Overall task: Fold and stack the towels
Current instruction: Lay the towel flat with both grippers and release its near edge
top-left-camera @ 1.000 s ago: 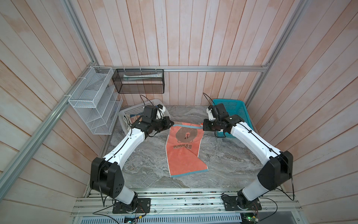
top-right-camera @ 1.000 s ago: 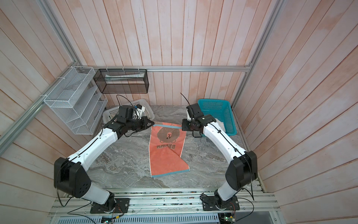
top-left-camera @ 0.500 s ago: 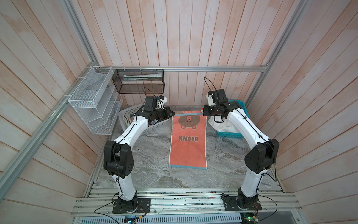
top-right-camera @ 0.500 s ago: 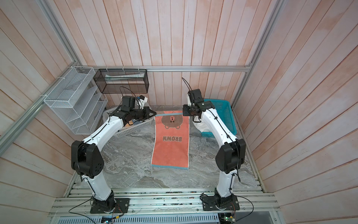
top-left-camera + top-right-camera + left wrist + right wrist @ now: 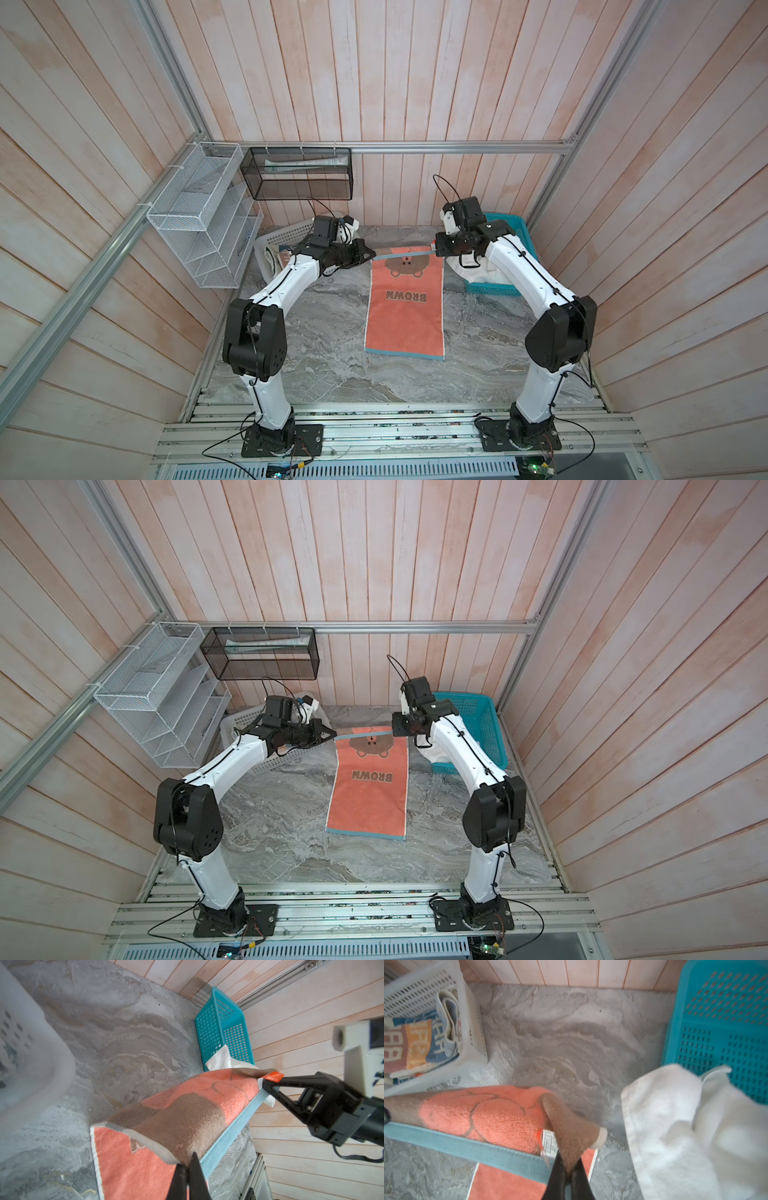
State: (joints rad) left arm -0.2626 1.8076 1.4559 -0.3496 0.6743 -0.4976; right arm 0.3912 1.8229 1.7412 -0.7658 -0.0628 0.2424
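The salmon-brown towel, with a bear and the word BROWN on it, lies lengthwise down the middle of the table. Its far edge is lifted and pulled taut between my two grippers. My left gripper is shut on the far left corner. At the far right corner, by the label, my right gripper is shut on the cloth. A plain white towel hangs over the teal basket's rim. The lettered towel lies folded in the white basket.
The white basket stands at the far left and the teal basket at the far right, both close to my wrists. A white wire shelf and a black mesh bin hang on the walls.
Both grippers carried the towel's far edge back toward the wall. The towel went from skewed to straight and taut, then the edge sank slightly.
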